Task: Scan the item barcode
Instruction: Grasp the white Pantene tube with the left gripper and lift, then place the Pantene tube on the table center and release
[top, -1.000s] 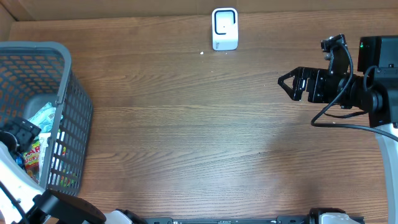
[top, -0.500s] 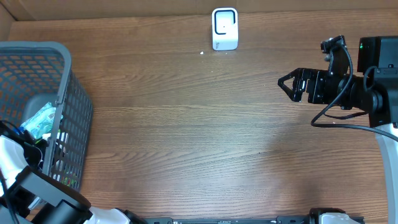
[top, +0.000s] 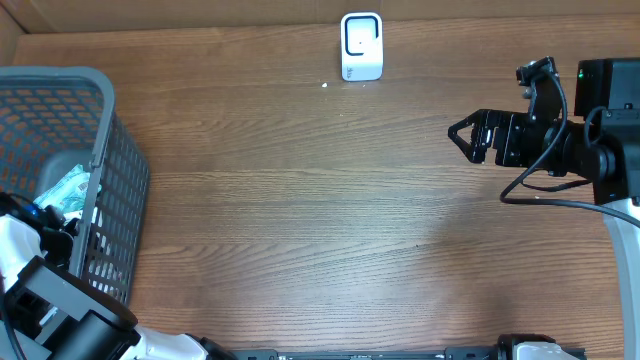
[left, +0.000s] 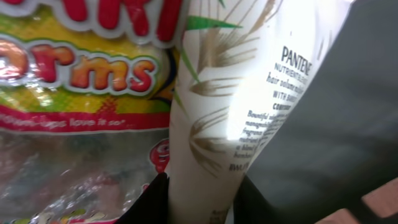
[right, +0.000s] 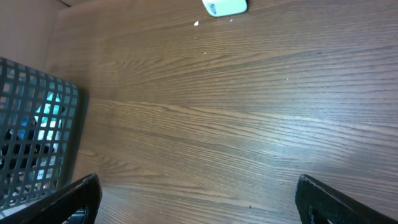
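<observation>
Left gripper is down in the basket, looks pinched shut on the Pantene tube

Tube's long axis runs straight out from between the fingers; gummy worms bag lies against its left side; barcode not showing, both tube ends cut off; scanner stands well apart across the table; right gripper hangs wide open, empty.

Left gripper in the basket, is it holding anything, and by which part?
The left gripper pinches the white Pantene tube across its narrower end, squeezed from both sides. The right gripper is open and empty.
</observation>
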